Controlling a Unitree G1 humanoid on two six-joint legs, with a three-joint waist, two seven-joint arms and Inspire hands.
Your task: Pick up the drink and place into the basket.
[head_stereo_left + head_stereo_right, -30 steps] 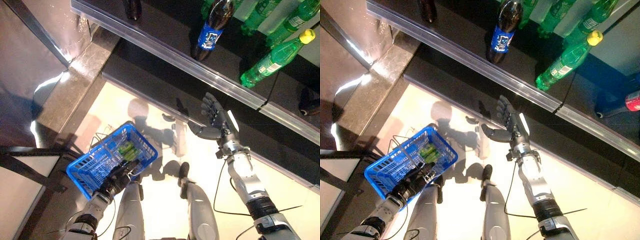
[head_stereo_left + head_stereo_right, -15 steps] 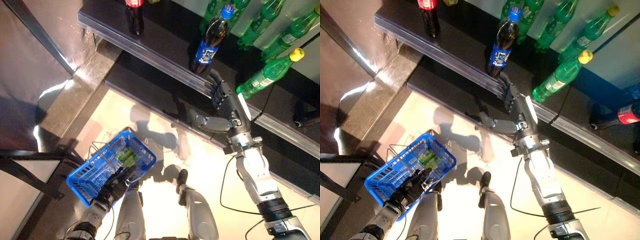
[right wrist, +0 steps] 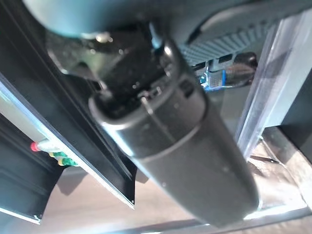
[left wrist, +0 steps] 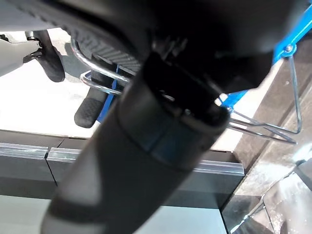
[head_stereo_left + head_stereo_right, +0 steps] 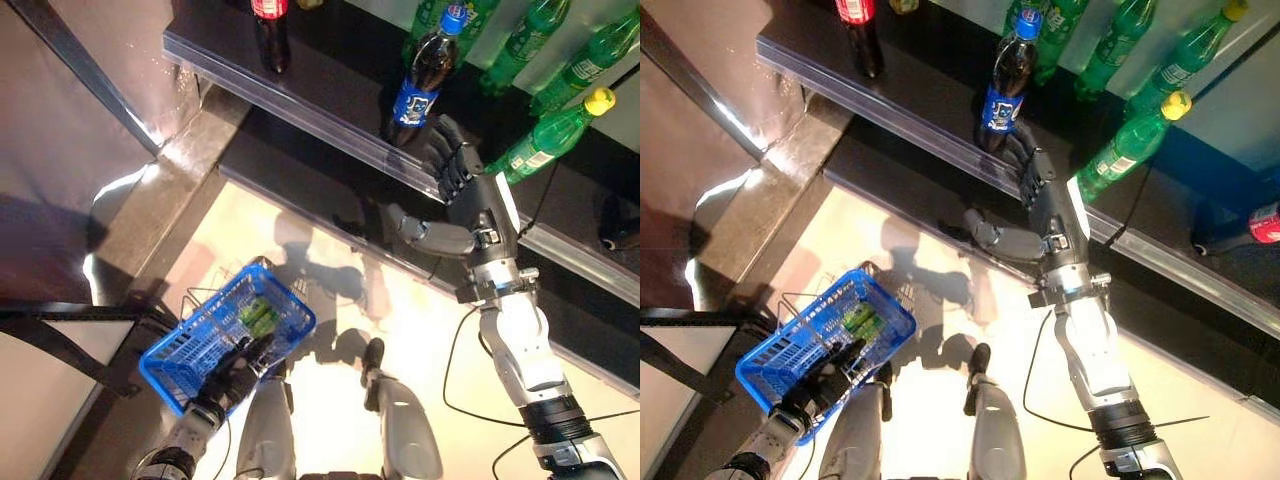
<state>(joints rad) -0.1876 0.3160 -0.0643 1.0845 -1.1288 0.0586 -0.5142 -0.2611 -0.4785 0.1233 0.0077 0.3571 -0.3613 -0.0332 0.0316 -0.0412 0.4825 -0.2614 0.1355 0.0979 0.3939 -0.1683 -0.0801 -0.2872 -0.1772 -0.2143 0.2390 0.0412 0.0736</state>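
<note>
Left eye view: my right hand (image 5: 462,190) is spread open beside the dark cola bottle (image 5: 416,78); my left hand (image 5: 232,368) grips the blue basket (image 5: 180,345).

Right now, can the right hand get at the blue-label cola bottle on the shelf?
Probably yes. The right hand is open at the shelf lip beside the blue-label cola bottle, with nothing between them; the green bottle stands clear to its other side.
</note>
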